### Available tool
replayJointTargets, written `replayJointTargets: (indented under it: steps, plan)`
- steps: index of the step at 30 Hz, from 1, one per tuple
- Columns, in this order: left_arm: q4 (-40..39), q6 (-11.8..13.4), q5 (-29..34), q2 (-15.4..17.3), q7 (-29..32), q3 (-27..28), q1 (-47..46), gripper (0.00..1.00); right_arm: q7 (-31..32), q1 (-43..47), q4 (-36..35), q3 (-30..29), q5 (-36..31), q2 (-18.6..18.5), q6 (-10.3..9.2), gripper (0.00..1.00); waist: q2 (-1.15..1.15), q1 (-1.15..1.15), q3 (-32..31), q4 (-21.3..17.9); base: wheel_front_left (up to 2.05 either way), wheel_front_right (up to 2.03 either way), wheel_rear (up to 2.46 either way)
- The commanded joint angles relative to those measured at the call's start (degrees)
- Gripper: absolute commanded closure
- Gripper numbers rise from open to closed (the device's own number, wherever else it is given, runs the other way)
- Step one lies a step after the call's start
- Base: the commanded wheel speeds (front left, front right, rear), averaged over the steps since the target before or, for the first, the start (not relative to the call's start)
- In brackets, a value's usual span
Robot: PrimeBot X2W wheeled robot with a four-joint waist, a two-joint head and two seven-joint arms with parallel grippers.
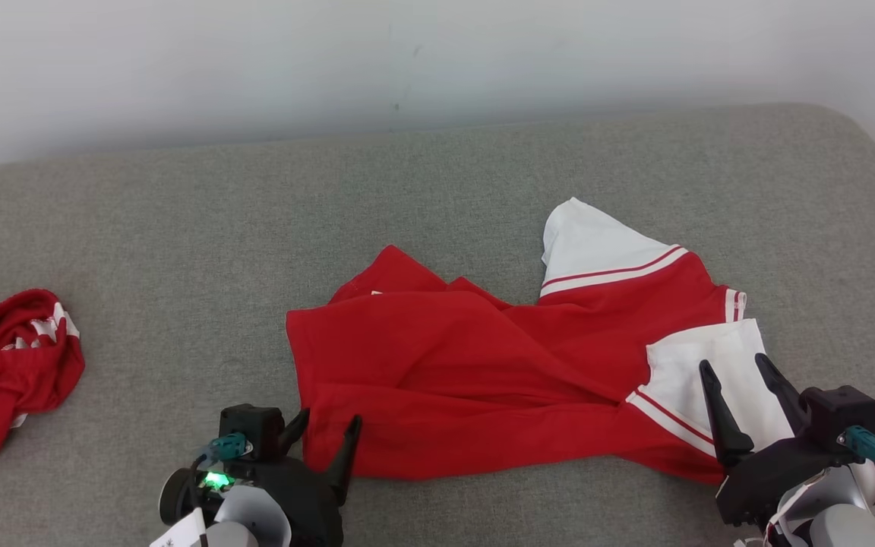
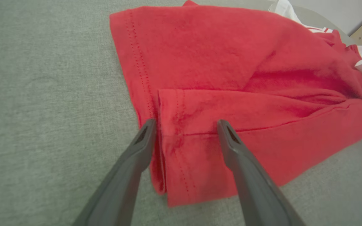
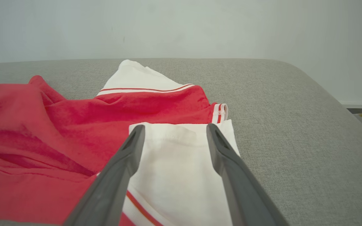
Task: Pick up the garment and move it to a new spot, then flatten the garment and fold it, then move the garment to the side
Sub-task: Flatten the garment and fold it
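Head view. The garment (image 1: 483, 380) lies on a grey padded surface (image 1: 179, 190) before a pale wall (image 1: 255, 61), in the middle and right of the surface and close to its near edge. Its long axis runs across the robot's front: the hem (image 1: 293, 357) points to the robot's left and the sleeves to its right. The body is red and creased, with diagonal folds gathering toward the sleeve end. The far sleeve (image 1: 597, 243) is white, joined to the body by a red-and-white stripe, and points away from the robot. The near sleeve (image 1: 680, 372), also white with a striped seam, lies flat at the right end. A second red cloth (image 1: 12, 372) with white marks lies bunched at the far left, well apart.

Left wrist view. The left gripper (image 2: 186, 121) stands wide, holding nothing. Its fingers straddle the near hem corner of the garment (image 2: 215, 56), where a strip of cloth is folded over the layer beneath. Rows of stitching follow the hem (image 2: 140, 72). Whether the tips touch the cloth cannot be told.

Right wrist view. The right gripper (image 3: 175, 126) is likewise spread wide and empty, its fingers over the near sleeve (image 3: 174, 175), the tips at that sleeve's cuff edge. Contact cannot be told.
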Motion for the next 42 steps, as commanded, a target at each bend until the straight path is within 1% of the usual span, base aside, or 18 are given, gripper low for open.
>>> replayJointTargets:
  steps: [1,6,7,8,9,11,12,15,22,27,30,36,39,42]
  plan:
    - [0.4,0.1,-0.7,0.1,-0.3,-0.3,-0.7,0.00,-0.5,-0.8,0.4,0.1,0.3,-0.3,-0.15,0.00,-0.01,-0.01,0.3,0.0,0.00,0.00,0.00]
    - [0.8,0.0,-1.6,0.3,-1.0,-1.5,-1.2,0.00,-1.2,-1.3,1.3,0.2,0.6,-0.6,-0.15,0.00,-0.01,-0.01,0.5,0.2,0.00,0.00,0.00]
    - [0.7,0.0,-1.9,0.3,-1.2,-1.6,-1.0,0.09,-1.3,-1.6,1.5,0.2,0.7,-0.7,-0.15,0.00,-0.01,-0.01,0.5,0.3,0.00,0.00,0.00]
    - [0.5,0.0,-2.3,0.5,-1.5,-1.9,-0.7,0.22,-1.4,-1.9,1.6,0.2,0.9,-0.9,-0.15,0.00,-0.01,-0.01,0.6,0.4,0.00,0.00,0.00]
    - [0.4,0.0,-2.4,0.6,-1.6,-2.0,-0.5,0.30,-1.4,-2.1,1.8,0.1,1.0,-1.0,-0.15,0.00,-0.01,-0.01,0.7,0.4,0.00,0.00,0.00]
    - [0.3,0.0,-2.8,0.8,-1.7,-2.4,-0.2,0.84,-1.2,-2.3,2.0,0.2,1.2,-1.2,-0.15,0.00,-0.01,-0.01,0.9,0.5,0.00,0.00,0.00]
    - [0.1,0.0,-2.9,0.9,-1.7,-2.9,-0.3,1.00,-0.9,-2.7,2.2,0.3,1.4,-1.3,-0.15,0.00,-0.01,-0.01,1.0,0.5,0.00,0.00,0.00]
    - [-0.2,0.0,-3.1,1.6,-2.2,-3.8,-1.0,1.00,0.4,-4.2,3.2,0.2,2.6,-1.8,-0.15,0.00,-0.01,-0.01,1.8,0.4,0.00,0.00,0.00]
    - [0.1,0.0,-3.3,1.7,-3.4,-5.0,-1.5,1.00,6.5,-7.5,9.0,-3.2,5.2,-3.4,-0.15,0.00,-0.01,-0.01,2.9,1.1,0.00,0.00,0.00]
    - [0.5,0.0,-3.7,1.9,-3.4,-5.4,-1.4,1.00,7.6,-9.3,11.6,-4.8,5.9,-4.3,-0.15,0.00,-0.01,-0.01,3.3,1.5,0.00,0.00,0.00]
    - [0.4,0.0,-3.9,2.1,-3.4,-5.6,-1.5,1.00,8.2,-10.1,12.6,-4.8,6.2,-4.5,-0.15,0.00,-0.01,-0.01,3.5,1.5,0.00,0.00,0.00]
    - [0.0,0.1,-4.0,2.8,-3.1,-5.9,-1.6,1.00,12.5,-12.0,15.0,-2.2,9.3,-5.2,-0.15,0.00,-0.01,-0.01,4.1,1.6,0.00,0.00,0.00]
    - [-0.3,0.3,-4.1,2.8,-3.0,-6.1,-1.7,1.00,12.9,-12.4,14.9,-0.6,10.5,-5.9,-0.15,0.00,-0.01,-0.01,4.3,1.7,0.00,0.00,0.00]
    - [-0.5,0.4,-4.2,2.9,-3.0,-6.2,-1.6,1.00,11.8,-12.1,13.7,1.3,11.3,-5.9,-0.14,0.00,-0.01,-0.01,4.3,1.8,0.00,0.00,0.00]
